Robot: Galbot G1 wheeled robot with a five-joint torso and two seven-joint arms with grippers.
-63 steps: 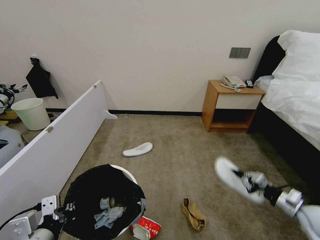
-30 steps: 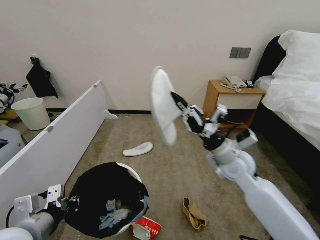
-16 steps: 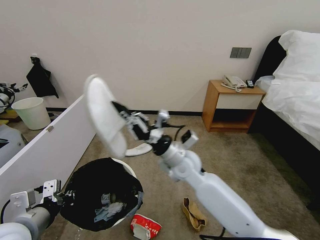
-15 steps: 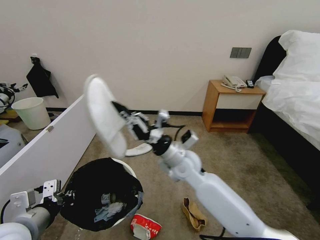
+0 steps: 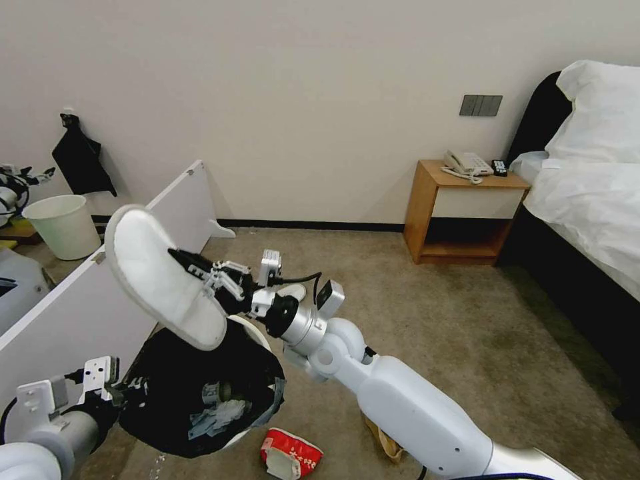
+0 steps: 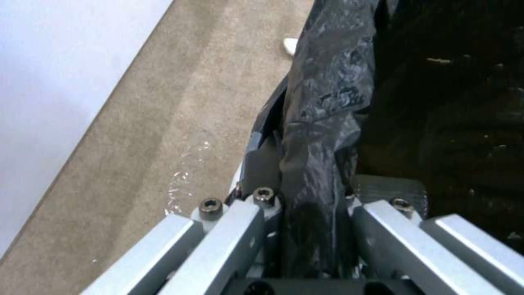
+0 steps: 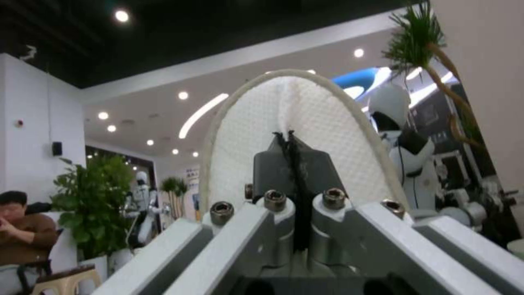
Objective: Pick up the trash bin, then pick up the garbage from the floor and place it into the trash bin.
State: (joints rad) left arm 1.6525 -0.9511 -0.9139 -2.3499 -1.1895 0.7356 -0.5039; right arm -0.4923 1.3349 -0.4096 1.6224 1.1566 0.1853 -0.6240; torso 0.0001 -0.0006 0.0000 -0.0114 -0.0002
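Two end effectors are at work. My right end effector [image 5: 200,277] is closed on a white slipper [image 5: 163,277] and holds it in the air, tilted, just above the far rim of the trash bin [image 5: 200,390]. From the right wrist view the fingers [image 7: 276,172] pinch the slipper [image 7: 327,139] with almost no gap between them. My left end effector [image 5: 117,393] is clamped on the left edge of the bin, and in the left wrist view the black bag [image 6: 322,102] is squeezed between its fingers [image 6: 262,164]. Inside the bin lie some crumpled tissue [image 5: 217,417] and other small litter. On the carpet, a red-white wrapper [image 5: 291,453] lies just beside the bin, and a brown paper bag [image 5: 387,443] is partly hidden behind my right arm.
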